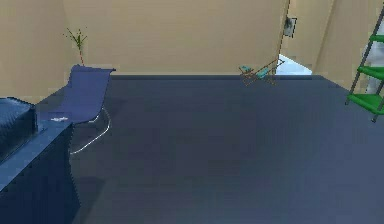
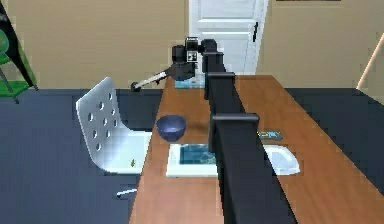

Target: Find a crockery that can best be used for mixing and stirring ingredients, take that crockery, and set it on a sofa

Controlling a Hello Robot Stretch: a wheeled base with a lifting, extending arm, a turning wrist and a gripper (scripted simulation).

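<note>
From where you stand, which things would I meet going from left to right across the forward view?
Dark blue cushioned sofa, blue fabric lounge chair on thin metal legs, small green-and-brown object beside the open doorway, green shelf unit.

A dark blue bowl (image 2: pixel 173 126) stands upright near the left edge of the wooden table (image 2: pixel 295 112) in the arm side view. A dark blue sofa (image 1: pixel 30 160) sits in the forward view's near left corner.
</note>
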